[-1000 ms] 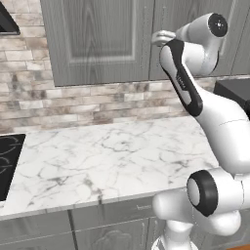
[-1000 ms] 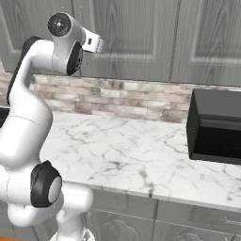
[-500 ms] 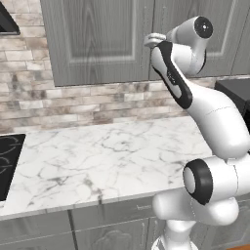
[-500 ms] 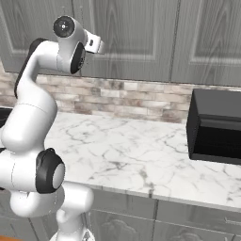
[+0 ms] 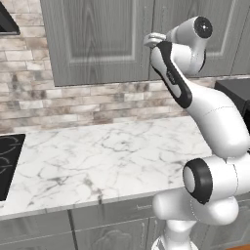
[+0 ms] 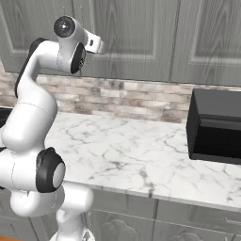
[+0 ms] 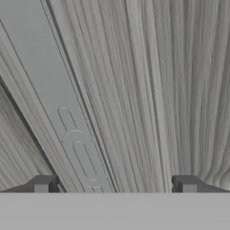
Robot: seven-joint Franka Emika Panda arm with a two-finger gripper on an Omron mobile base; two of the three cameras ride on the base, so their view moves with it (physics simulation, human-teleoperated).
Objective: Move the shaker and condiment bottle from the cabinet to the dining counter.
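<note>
- Grey wood-grain doors of the cabinet [image 5: 97,39] stand shut above the counter [image 5: 107,161]; each door has a recessed panel.
- No brand, label or writing can be read on any surface.
- In the hand view the cabinet door sits close in front of the tool [image 7: 114,185], its grain running in long streaks, with a flat grey handle [image 7: 67,112] crossing at a slant from upper left to lower middle.
- The tool's two dark fingertips [image 7: 42,184] stand wide apart, one on each side of the handle's lower end, and nothing sits between them.
- In the left base view the tool [image 5: 154,40] is raised to the height of the cabinet doors, near the seam between two of them.
- White marble with grey veins forms the counter, with grey drawer fronts [image 5: 122,224] beneath it.
- A backsplash [image 5: 73,102] of mixed grey and beige brick runs between the counter and the cabinet.
- A black cooktop [image 5: 7,161] lies at the counter's left edge, and a black box-shaped appliance [image 6: 216,124] stands at its right.
</note>
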